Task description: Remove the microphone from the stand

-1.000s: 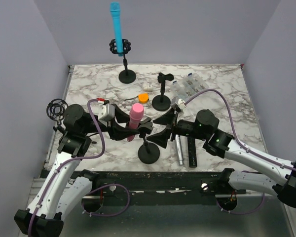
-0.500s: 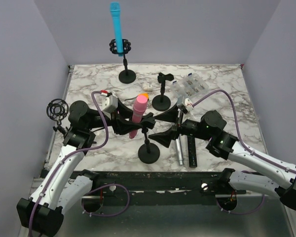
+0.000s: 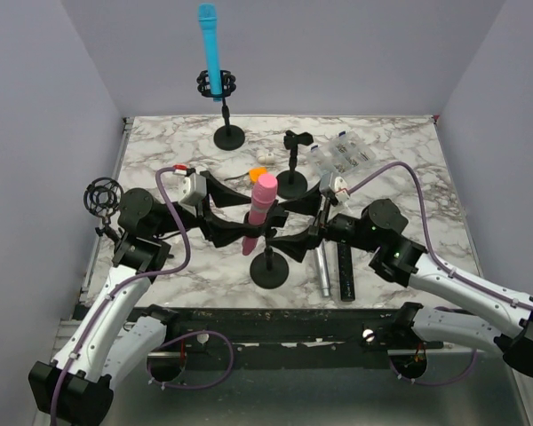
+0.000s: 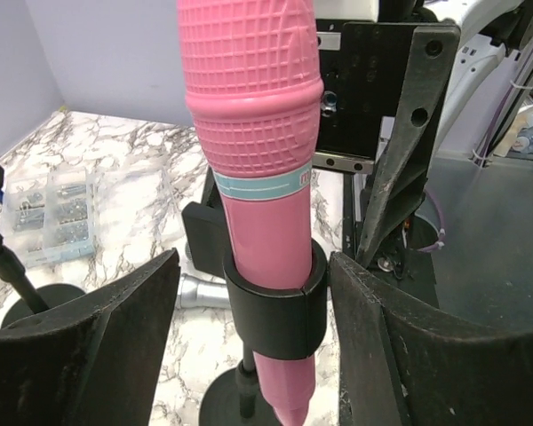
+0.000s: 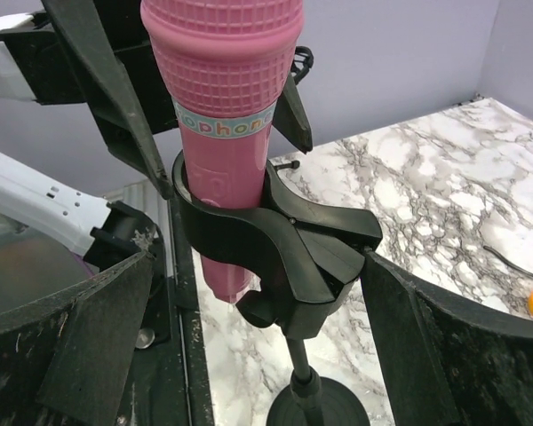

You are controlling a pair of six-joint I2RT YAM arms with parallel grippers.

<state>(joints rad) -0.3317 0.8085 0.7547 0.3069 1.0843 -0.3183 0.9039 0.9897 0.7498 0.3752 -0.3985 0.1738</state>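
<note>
Pink microphone (image 4: 258, 133) in stand (image 5: 275, 240); untouched between wide-open left fingers (image 4: 80, 346), wide-open right fingers (image 5: 62, 346)

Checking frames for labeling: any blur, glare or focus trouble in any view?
Top external: sharp, evenly lit. Left wrist: pink microphone crisp, no harsh glare; its pincer fingers dark, little detail. Right wrist: same, clip sharp.

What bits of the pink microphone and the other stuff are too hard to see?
Pink microphone: top cut off by the upper edge, both wrist views.
Stand base: left wrist view, mostly hidden behind the microphone and bottom edge.
Clear box: top view, contents too small.
</note>
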